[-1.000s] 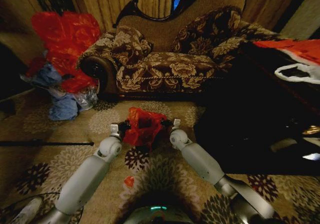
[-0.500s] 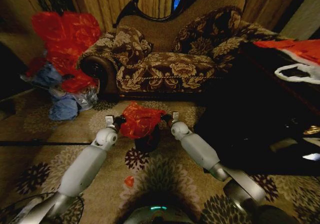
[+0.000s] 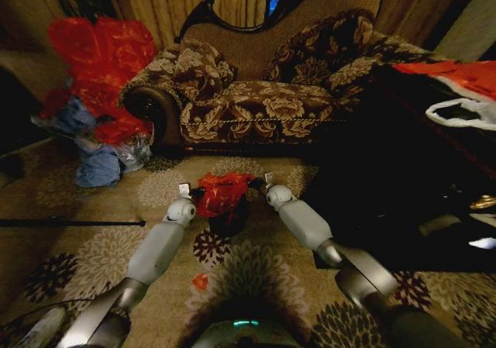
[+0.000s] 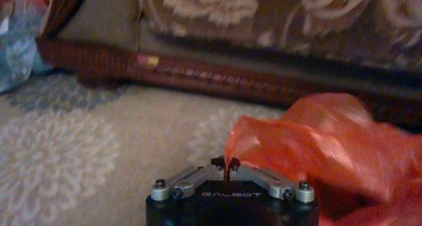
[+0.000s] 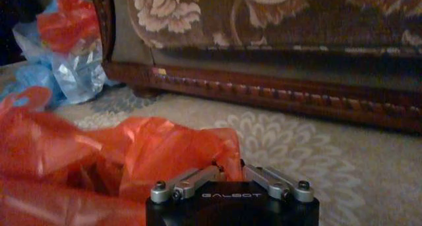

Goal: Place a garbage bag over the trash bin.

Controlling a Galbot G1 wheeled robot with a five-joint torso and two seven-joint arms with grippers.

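Looking down from the head camera, you had the garbage bag [image 3: 222,193] stretched between both arms, directly over the trash bin [image 3: 228,221] on the carpet before the sofa [image 3: 263,100]. Your left gripper [image 4: 226,162] was pinched together on one edge of the film, your right gripper [image 5: 228,167] clamped on the opposite edge. The bag's long axis ran from one gripper to the other, each equally near; the bin's mouth lay straight beneath, so I judged the move was downward.
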